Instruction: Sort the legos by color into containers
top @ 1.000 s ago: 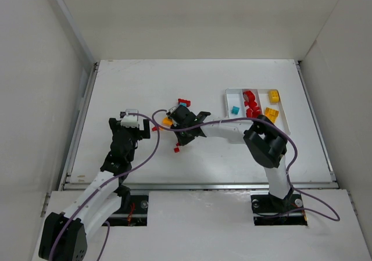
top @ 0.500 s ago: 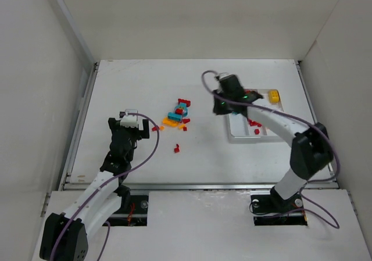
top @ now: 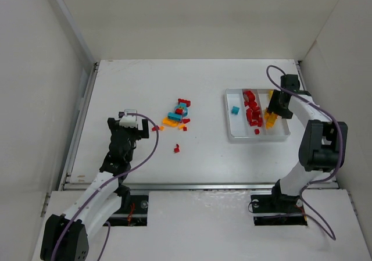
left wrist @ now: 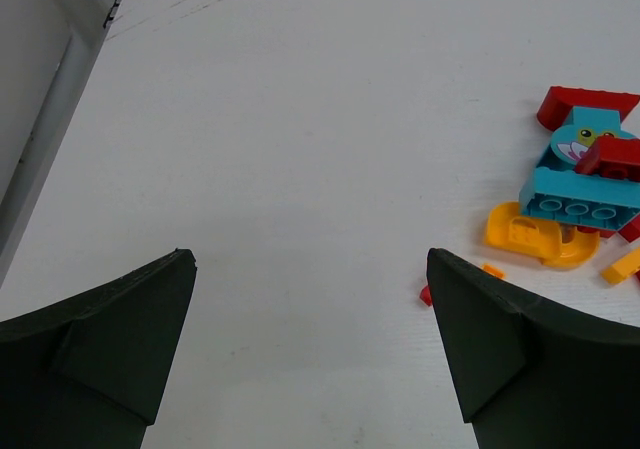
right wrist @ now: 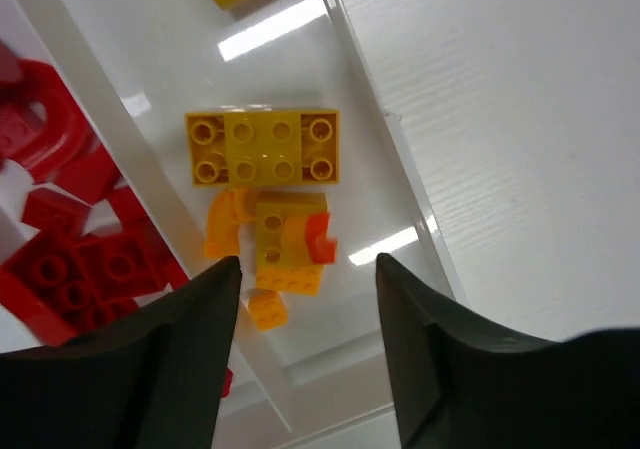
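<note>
I had the right gripper (right wrist: 307, 264) spread empty over the yellow-orange compartment (right wrist: 335, 89) of the white tray (top: 258, 138). The left gripper (left wrist: 310, 259) hung wide open near the loose legos (top: 179, 113) mid-table.

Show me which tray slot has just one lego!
The leftmost slot: only one teal brick there. The others hold many red pieces or yellow pieces.
</note>
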Robot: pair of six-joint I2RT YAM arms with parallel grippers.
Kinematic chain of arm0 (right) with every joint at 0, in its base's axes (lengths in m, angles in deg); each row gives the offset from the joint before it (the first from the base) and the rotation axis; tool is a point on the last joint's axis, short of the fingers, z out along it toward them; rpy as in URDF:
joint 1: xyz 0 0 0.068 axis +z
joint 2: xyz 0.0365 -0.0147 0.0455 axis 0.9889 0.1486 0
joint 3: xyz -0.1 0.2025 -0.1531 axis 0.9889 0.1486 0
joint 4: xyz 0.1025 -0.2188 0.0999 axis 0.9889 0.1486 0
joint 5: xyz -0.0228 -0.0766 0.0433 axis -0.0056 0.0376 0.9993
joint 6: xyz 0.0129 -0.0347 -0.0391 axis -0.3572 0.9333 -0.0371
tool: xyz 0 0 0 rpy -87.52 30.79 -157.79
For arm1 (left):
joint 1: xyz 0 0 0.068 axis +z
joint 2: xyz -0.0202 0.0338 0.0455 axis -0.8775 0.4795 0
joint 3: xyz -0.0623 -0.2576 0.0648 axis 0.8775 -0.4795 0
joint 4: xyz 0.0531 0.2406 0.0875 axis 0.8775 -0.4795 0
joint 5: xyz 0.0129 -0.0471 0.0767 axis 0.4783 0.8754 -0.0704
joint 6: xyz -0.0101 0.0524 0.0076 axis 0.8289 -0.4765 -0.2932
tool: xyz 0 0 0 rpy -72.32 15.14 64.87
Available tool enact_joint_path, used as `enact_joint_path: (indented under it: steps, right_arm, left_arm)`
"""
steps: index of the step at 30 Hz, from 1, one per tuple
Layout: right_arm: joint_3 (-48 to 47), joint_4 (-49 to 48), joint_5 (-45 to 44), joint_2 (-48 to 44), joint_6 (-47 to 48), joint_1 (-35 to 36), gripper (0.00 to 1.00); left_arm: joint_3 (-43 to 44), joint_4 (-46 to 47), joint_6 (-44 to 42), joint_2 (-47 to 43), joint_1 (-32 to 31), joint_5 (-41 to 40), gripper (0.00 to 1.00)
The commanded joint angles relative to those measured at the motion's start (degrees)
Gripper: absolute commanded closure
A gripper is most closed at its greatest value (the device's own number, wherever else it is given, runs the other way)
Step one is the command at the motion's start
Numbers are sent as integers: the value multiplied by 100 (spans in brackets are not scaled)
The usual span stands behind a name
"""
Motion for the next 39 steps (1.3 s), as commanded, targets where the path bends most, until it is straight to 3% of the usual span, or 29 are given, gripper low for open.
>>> enact_joint_path:
  steps: [1,2,5,6,10,11,14,18,22,33,39]
  right_arm:
    - [-380,225,-143,56,128,77,36]
    - [-443,226,-195,56,128,77,31]
    - [-671,226,-195,-181,215,436,29]
    - [-750,278,-195,-234,268,612,24]
    - [-1067,437,-547,-305,549,2069,24]
    - [-1128,246,-434,-305,663,2821,23]
    - [-1392,-27,4,265,928,4115,23]
    - [-2522,-65,402,1433,920,4944,28]
    - [-3429,366,472,2505,551,5149,29]
    - [-3775,552,77,3290,-57,5342,31]
    - [-3775,384,200,3509,-57,5342,49]
  left_arm:
    - [-54,328,-24,-98,23,39,0]
    - [-54,328,-24,-98,23,39,0]
    - [-54,328,-24,-98,23,92,0]
    - [-54,328,-24,-98,75,92,0]
    - [-54,328,-24,-98,75,145,0]
    - [-54,328,-24,-98,128,145,0]
    - [-54,328,28,-98,180,145,0]
    - [-54,328,28,-98,181,145,0]
    - [-54,275,28,-98,181,145,0]
    - [-54,275,28,-98,234,197,0]
    - [-54,275,28,-98,234,197,0]
